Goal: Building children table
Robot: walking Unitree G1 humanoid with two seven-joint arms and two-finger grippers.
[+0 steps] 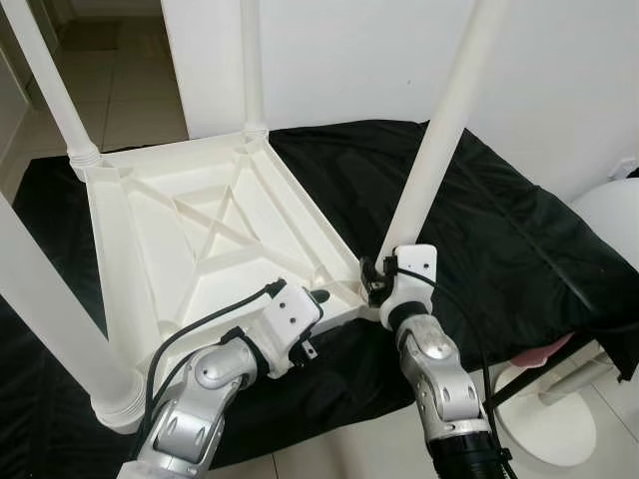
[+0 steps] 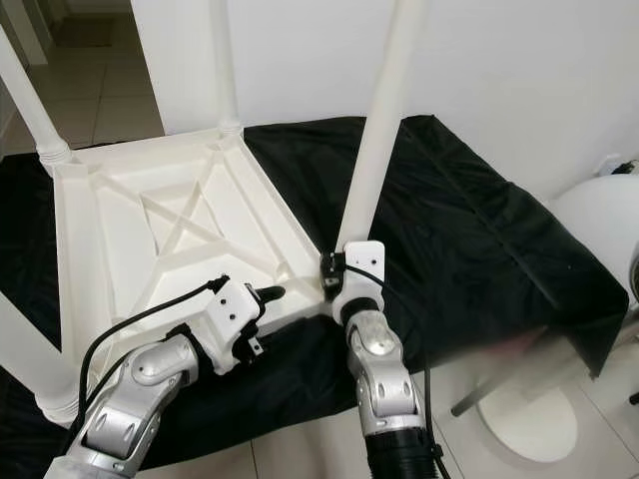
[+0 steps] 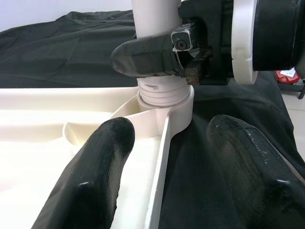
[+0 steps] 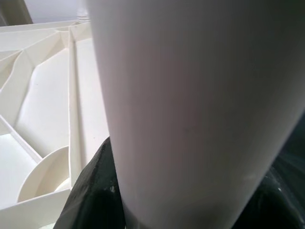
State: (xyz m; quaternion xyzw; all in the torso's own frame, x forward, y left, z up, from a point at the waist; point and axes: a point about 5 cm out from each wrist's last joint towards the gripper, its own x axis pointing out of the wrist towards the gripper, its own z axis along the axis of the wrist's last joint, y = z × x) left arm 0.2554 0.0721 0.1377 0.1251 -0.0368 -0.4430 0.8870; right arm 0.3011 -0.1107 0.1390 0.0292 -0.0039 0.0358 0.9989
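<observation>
Looks like you're on the last leg here: your right gripper point(image 1: 377, 282), low centre of the frame, is clamped around the base of the leg point(image 1: 439, 130) where its ribbed thread meets the corner socket point(image 3: 178, 112), so I'd guess the next move is twisting it home while keeping it straight. Your left gripper point(image 1: 318, 299) sits just beside that corner, fingers spread and holding nothing. The upside-down table point(image 1: 190, 225) is smooth white plastic with cross ribs, lying mid-left on a crinkly black sheet point(image 1: 499, 230).
</observation>
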